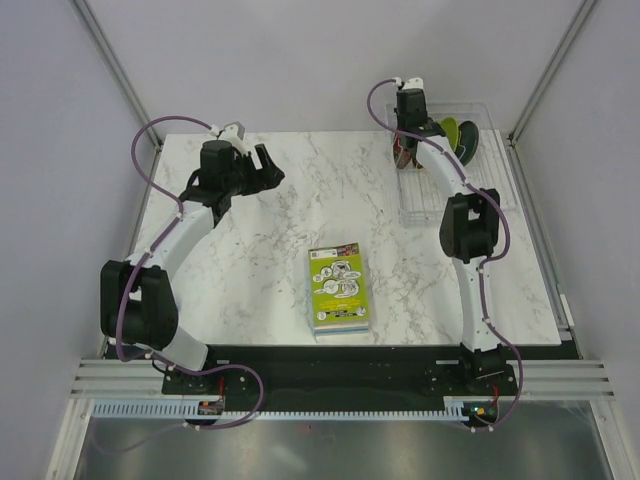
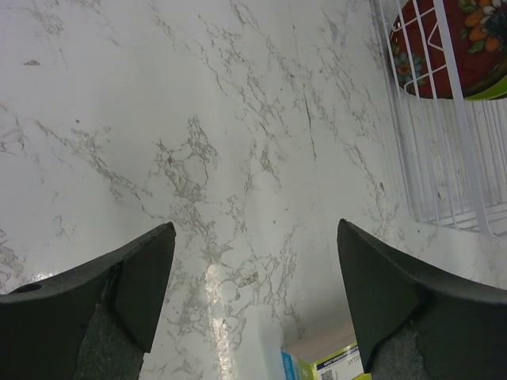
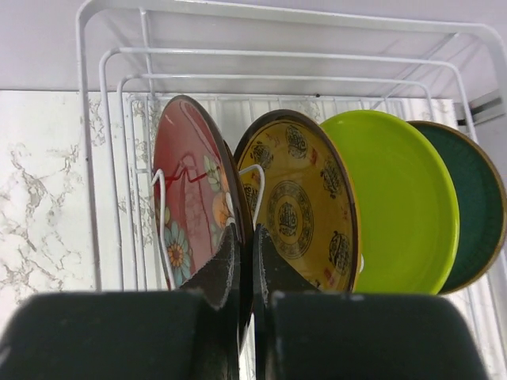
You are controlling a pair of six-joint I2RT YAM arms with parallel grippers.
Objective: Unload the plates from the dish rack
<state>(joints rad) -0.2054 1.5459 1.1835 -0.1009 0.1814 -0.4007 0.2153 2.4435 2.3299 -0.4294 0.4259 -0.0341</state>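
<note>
Left arm (image 1: 175,235) rises from its base, bends at the elbow and reaches forward on the left side, forearm angled up and to the right. Left gripper (image 2: 253,237) points right and slightly down, fingers (image 2: 142,277) spread wide with nothing between them. Right arm (image 1: 468,228) is stretched forward to the far right, wrist tipped down. Right gripper (image 3: 244,245) is closed, fingers (image 3: 215,277) pinching the near rim of the dark red plate (image 3: 186,174), one finger on each face.
</note>
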